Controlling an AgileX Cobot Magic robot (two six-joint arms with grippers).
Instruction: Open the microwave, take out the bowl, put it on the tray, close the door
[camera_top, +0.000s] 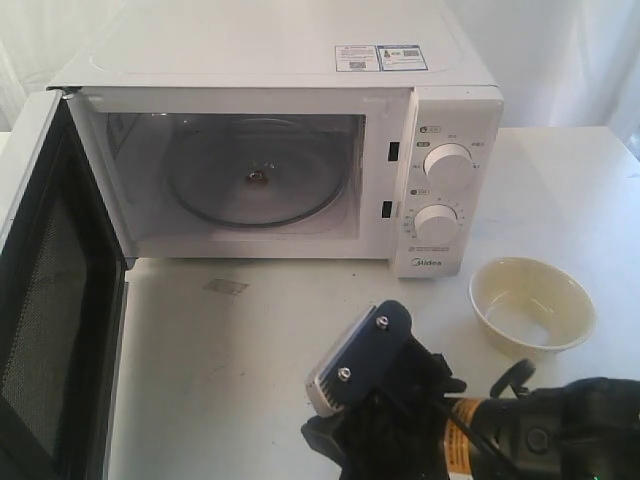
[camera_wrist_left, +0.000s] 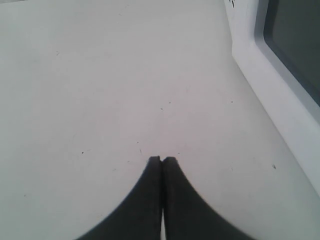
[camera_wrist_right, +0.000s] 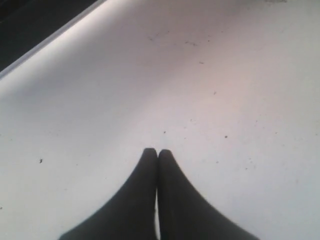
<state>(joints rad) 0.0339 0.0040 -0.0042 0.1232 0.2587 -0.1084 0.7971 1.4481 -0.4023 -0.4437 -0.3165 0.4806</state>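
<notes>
White tabletop (camera_top: 250, 340) is occupied by the bowl (camera_top: 532, 303), set near the knob side of the open microwave (camera_top: 300, 150), judged light, slippery, breakable, best pinched at its rim; left gripper (camera_wrist_left: 161, 159) and right gripper (camera_wrist_right: 157, 151) are pressed together, empty.

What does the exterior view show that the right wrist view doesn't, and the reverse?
Only the exterior view: the microwave with its door standing open, the glass turntable plate alone in the cavity, the bowl standing on the table by the knob side, and the right arm low in the frame.
Only the right wrist view: the right gripper, its fingertips pressed together on nothing, and a dark strip in one corner.
Both: the bare white table.
</notes>
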